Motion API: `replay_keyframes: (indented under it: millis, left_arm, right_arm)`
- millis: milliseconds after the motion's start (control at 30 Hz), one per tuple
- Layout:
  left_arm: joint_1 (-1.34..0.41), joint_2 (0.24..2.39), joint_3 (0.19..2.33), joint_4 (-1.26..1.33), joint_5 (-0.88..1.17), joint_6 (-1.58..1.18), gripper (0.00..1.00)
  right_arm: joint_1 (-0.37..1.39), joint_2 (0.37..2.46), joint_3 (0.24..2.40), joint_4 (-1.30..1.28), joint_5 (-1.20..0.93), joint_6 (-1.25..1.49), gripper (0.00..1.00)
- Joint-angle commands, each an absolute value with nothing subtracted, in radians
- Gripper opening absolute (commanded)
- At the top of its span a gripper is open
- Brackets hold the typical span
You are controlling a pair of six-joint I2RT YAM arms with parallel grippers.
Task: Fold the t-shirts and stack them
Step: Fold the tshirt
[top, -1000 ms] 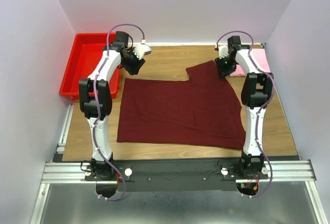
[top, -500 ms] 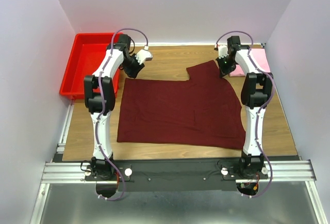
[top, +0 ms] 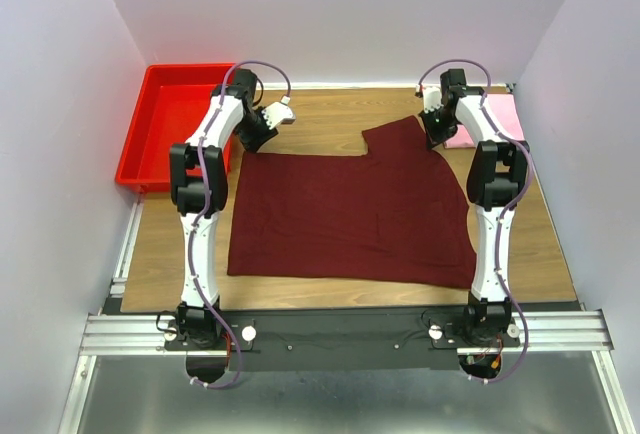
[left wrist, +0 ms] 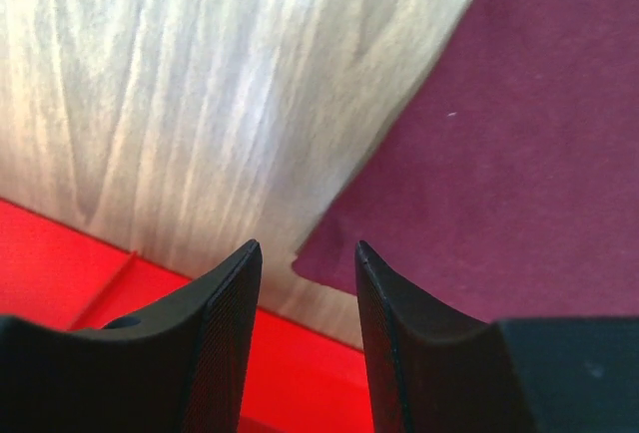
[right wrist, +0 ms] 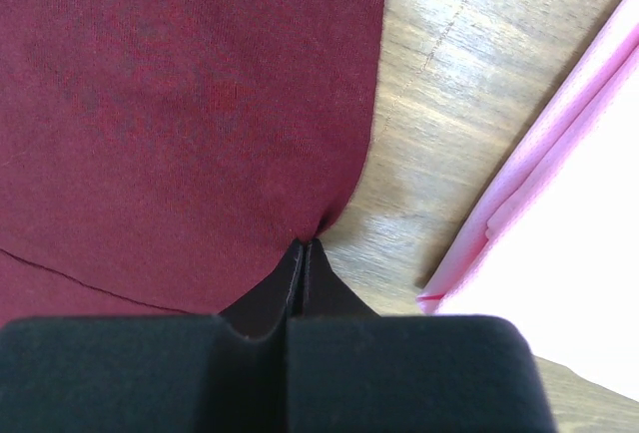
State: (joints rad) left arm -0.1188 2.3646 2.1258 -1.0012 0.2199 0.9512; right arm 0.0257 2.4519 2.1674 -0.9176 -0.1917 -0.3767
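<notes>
The dark maroon t-shirt [top: 350, 209] lies spread flat across the middle of the table. My right gripper [top: 436, 140] is shut on its far right edge; in the right wrist view the cloth [right wrist: 190, 104] puckers at my closed gripper [right wrist: 305, 245]. My left gripper [top: 250, 141] is open just above the shirt's far left corner [left wrist: 329, 253], which lies between the fingers [left wrist: 235, 293] in the left wrist view. The light pink t-shirt [top: 480, 119] lies folded at the far right; it also shows in the right wrist view [right wrist: 559, 214].
A bright red plastic bin [top: 165, 134] stands at the far left corner, close beside my left arm; its rim [left wrist: 60, 273] shows under the left fingers. White walls enclose the table on three sides. Bare wood [top: 330, 119] lies beyond the shirt.
My left gripper has moved down toward the maroon shirt's far left corner. The right gripper and the shirt have not moved.
</notes>
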Motion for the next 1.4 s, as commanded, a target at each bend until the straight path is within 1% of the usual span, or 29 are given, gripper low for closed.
replay_keyframes:
  millis: [0,300,400,533,600,667,733,767,1067,1267,1367]
  left_arm:
    - [-0.112,2.405,2.155,-1.017,0.163,0.992,0.51]
    - [-0.109,2.439,2.152,-1.046,0.120,1.017,0.51]
    - [-0.106,2.460,2.169,-1.038,0.101,1.006,0.49]
    - [-0.106,2.483,2.201,-1.061,0.106,1.014,0.43]
    - [-0.106,2.488,2.209,-1.077,0.112,1.029,0.43]
    - [-0.106,2.491,2.209,-1.083,0.112,1.037,0.45]
    - [-0.106,2.491,2.207,-1.080,0.110,1.038,0.51]
    - [-0.106,2.491,2.213,-1.075,0.109,1.040,0.52]
    - [-0.106,2.453,2.295,-1.048,0.132,1.055,0.52]
    - [-0.106,2.454,2.255,-1.055,0.123,1.078,0.52]
    - [-0.106,2.465,2.252,-1.066,0.135,1.085,0.54]
  right_arm:
    - [0.020,2.508,2.183,-0.910,-0.135,-0.405,0.01]
    - [0.020,2.529,2.210,-0.907,-0.115,-0.422,0.01]
    - [0.020,2.537,2.223,-0.905,-0.107,-0.428,0.01]
    - [0.020,2.546,2.241,-0.900,-0.100,-0.434,0.01]
    - [0.021,2.554,2.255,-0.900,-0.098,-0.436,0.01]
    - [0.020,2.559,2.266,-0.900,-0.098,-0.434,0.01]
    - [0.021,2.559,2.267,-0.899,-0.100,-0.437,0.01]
    - [0.020,2.559,2.266,-0.900,-0.100,-0.436,0.01]
    - [0.021,2.540,2.237,-0.899,-0.104,-0.446,0.01]
    - [0.021,2.537,2.232,-0.899,-0.104,-0.442,0.01]
    - [0.021,2.531,2.223,-0.897,-0.104,-0.443,0.01]
